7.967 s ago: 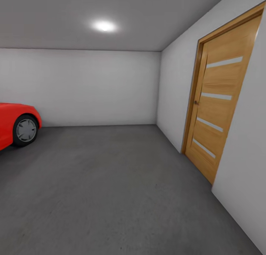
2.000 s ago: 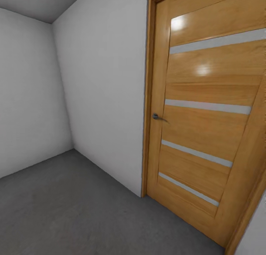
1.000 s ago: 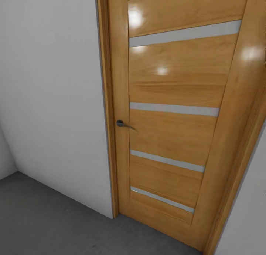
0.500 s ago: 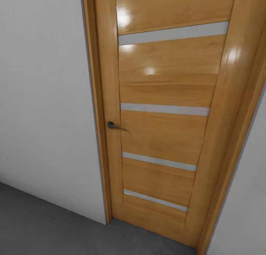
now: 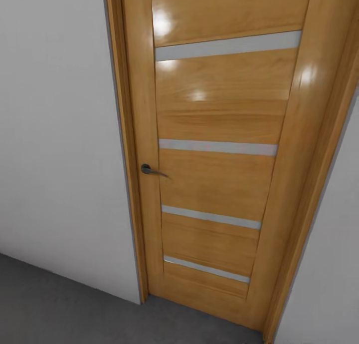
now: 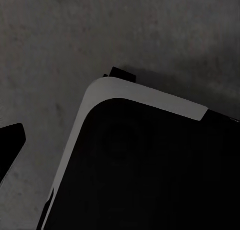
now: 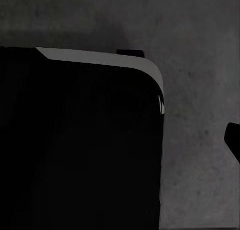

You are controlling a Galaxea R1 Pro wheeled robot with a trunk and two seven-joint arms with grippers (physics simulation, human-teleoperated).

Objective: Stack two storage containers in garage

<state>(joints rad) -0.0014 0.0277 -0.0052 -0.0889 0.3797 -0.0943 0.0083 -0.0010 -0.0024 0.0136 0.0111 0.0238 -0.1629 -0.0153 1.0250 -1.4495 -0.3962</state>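
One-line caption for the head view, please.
Head view facing a closed wooden door with a lever handle, pale wall, grey concrete floor.

Dark grey concrete floor [image 5: 60, 304] (rough, mottled), meeting pale wall [image 5: 55, 134] and wooden door [image 5: 219, 184]

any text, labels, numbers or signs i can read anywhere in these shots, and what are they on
None: no view carries any readable text.
The wooden door bears pale horizontal strips and light glare, no lettering.
The door handle shows no marking.
The grey wall is plain.
The concrete floor and the dark rounded robot part in the wrist views show no label.
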